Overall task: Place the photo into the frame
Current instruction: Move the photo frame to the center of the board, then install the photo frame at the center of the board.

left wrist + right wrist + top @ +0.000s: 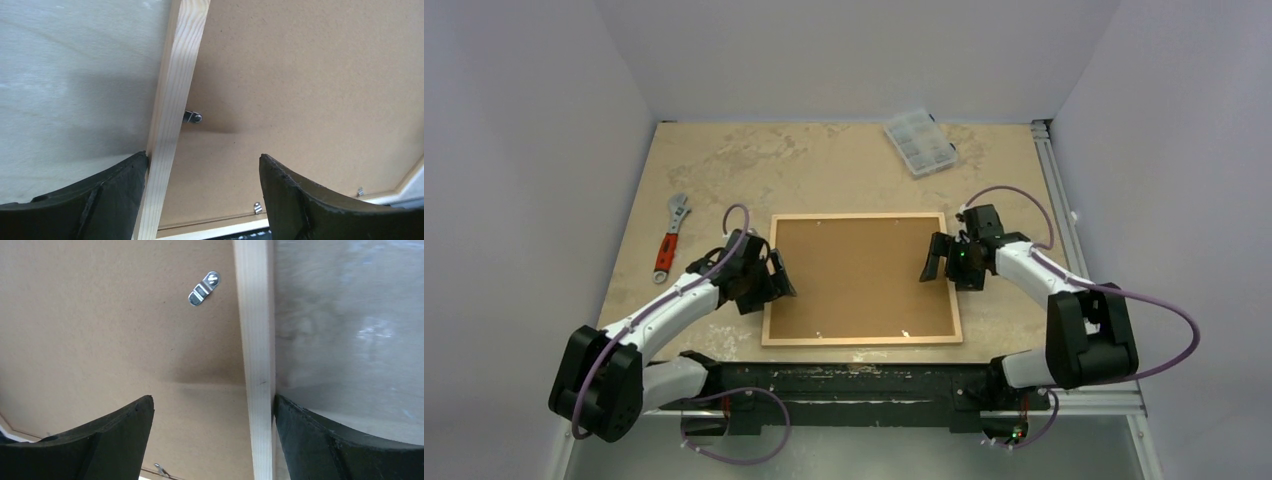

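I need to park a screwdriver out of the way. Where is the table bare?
Bare table lies along the far edge, between the wrench and the clear parts box, beyond the frame. Crowded: the frame's short sides, where the left pincer and right pincer straddle its rails.

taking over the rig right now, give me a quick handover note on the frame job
Left gripper: open, jaws astride the frame's left rail, nothing held.
Right gripper: open, astride the right rail, nothing held.
Frame: lies flat, back up, with the brown board seated inside it.
Photo: not in view; it may be under the board, cannot tell.
Done: board is in the frame.
Left: confirm the photo is inside, probably turn the metal tabs to lock the board, then back both grippers off.
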Robot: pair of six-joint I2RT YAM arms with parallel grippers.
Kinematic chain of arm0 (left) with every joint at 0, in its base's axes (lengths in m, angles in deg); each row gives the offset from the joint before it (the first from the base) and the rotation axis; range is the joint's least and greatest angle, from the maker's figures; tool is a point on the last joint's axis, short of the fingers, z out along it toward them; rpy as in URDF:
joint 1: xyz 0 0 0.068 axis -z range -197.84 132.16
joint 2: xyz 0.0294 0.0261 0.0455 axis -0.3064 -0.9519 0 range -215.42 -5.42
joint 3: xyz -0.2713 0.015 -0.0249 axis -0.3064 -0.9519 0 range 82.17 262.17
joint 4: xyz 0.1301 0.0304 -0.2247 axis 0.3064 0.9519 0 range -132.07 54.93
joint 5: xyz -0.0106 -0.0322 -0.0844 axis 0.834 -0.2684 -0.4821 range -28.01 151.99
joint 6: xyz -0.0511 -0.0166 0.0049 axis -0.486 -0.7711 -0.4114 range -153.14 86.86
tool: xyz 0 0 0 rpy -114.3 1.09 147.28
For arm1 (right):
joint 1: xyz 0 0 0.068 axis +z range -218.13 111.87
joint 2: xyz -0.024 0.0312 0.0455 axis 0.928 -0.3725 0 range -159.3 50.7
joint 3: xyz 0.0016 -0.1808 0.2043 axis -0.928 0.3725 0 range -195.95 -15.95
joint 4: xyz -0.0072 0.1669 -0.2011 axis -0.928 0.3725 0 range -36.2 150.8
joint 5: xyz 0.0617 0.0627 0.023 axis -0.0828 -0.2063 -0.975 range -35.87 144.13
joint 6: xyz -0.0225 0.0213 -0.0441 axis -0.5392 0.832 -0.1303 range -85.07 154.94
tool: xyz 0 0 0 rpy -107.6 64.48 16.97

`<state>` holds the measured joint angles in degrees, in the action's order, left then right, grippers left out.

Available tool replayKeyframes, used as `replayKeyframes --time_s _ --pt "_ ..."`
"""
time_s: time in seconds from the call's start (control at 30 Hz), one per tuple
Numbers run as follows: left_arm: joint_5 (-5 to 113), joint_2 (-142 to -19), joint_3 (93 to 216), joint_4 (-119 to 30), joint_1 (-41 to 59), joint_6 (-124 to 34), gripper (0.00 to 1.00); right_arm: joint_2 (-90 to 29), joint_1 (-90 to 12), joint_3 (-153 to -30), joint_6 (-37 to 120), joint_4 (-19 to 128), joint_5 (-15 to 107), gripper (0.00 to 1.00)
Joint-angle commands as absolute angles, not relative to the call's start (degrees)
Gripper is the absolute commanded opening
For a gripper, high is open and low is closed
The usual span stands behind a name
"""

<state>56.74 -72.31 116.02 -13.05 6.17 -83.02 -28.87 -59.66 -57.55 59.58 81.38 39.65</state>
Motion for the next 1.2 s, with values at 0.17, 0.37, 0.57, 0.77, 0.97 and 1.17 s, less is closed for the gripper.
replayKeyframes --time_s 0.17,0.37,0.57,0.77,0.97,1.17 --pt "61.8 -70.2 115.9 -8.0 5.6 -80.9 0.79 -29.5 -53.0 -61.5 62.3 82.1 47.5 0.88" --pt "63.6 -70.3 115.0 -7.7 5.5 -80.6 0.79 -32.6 -53.2 -65.4 63.4 82.4 52.9 0.92" --pt "63.3 -70.9 114.2 -8.6 5.5 -80.8 0.79 -38.3 -53.4 -70.9 63.8 81.7 52.5 0.9" --pt "62.7 -71.7 113.6 -9.4 5.5 -80.8 0.79 -42.9 -53.5 -74.3 63.6 82.8 58.0 0.83" --pt "62.6 -72.9 113.2 -10.5 5.6 -80.7 0.79 -45.2 -53.7 -73.6 62.6 81.4 57.6 0.72" --pt "62.3 -73.7 112.9 -11.5 5.5 -81.1 0.78 -44.6 -53.7 -71.6 61.2 80.8 55.1 0.52"
